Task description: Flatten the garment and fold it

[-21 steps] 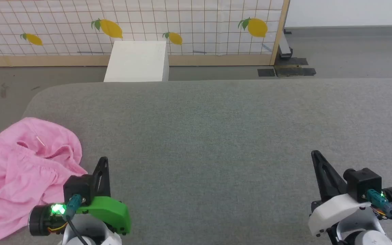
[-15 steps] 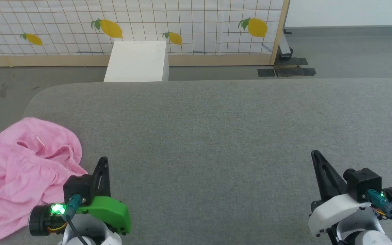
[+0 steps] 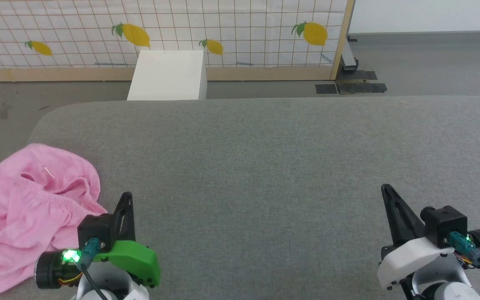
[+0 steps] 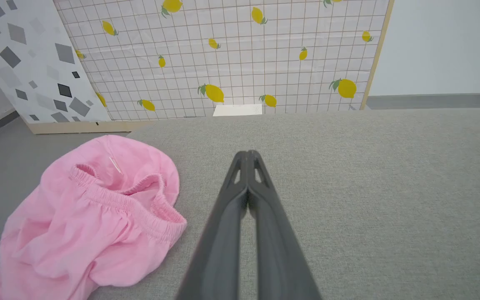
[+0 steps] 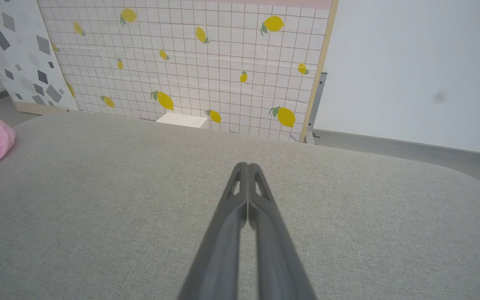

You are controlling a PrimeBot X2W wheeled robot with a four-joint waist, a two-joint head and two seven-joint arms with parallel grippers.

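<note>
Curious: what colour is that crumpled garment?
The garment is plain pink, clearest in the left wrist view.

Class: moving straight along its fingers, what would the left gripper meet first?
Probably the lemon-printed screen behind the surface; the left gripper points clear of the pink garment, though depth is unclear.

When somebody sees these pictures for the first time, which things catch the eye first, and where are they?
The bright pink garment stands out most: it lies crumpled at the left end of the grey cushioned surface. Behind stands a screen printed with yellow lemons. The left gripper, near the garment, and the right gripper are well above the surface, both shut and empty.
</note>
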